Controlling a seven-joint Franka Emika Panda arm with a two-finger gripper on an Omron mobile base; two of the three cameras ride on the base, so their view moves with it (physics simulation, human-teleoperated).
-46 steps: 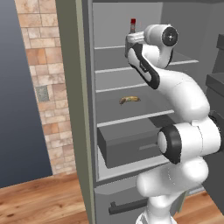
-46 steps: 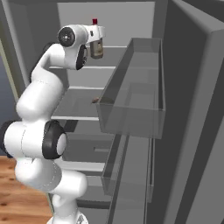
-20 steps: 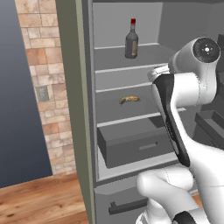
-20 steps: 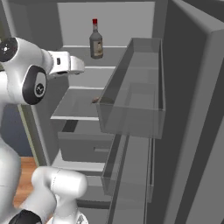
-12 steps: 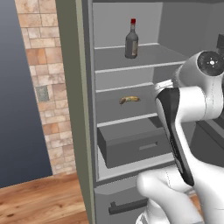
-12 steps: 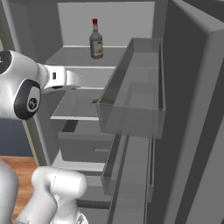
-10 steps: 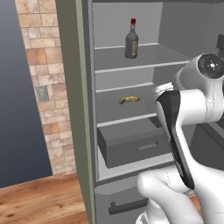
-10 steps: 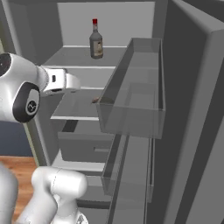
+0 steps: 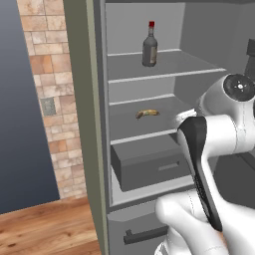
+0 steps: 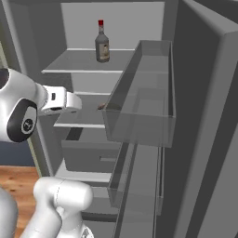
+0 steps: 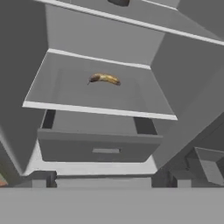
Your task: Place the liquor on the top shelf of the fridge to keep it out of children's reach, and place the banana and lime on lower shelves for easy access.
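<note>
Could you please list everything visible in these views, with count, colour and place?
fridge: one, grey, door open, centre.
top shelf: one, grey, upper interior.
liquor: one, grey-brown with red cap, upright on the top shelf.
lower shelf: one, grey, below the top shelf.
banana: one, yellow-brown, lying on the lower shelf.
drawer: one, grey, under the lower shelf.
door bins: at least two, grey, on the open door.
brick wall: tan, left of the fridge.
floor: wooden, brown, lower left.
arm: one, white, in front of the fridge.
</note>
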